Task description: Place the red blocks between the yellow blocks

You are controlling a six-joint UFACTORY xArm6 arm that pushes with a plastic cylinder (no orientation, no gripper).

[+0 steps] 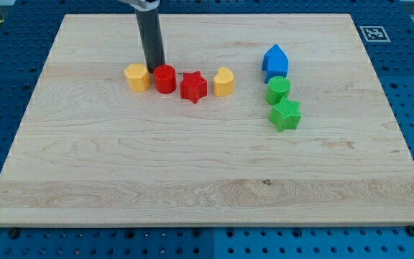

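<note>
A red cylinder [164,78] and a red star [192,87] sit side by side on the wooden board [192,173], in a row between two yellow blocks. A yellow hexagon-like block [137,77] is at the left end, close to the red cylinder. A yellow heart-shaped block [223,82] is at the right end, next to the red star. My tip [154,67] stands just above the row in the view, behind the gap between the yellow hexagon-like block and the red cylinder, very close to both.
On the view's right stands a column of blocks: a blue triangle and a blue cube touching on top, a green cylinder [278,90] below them and a green star [285,114] at the bottom. A marker tag [373,33] lies beyond the board's top right corner.
</note>
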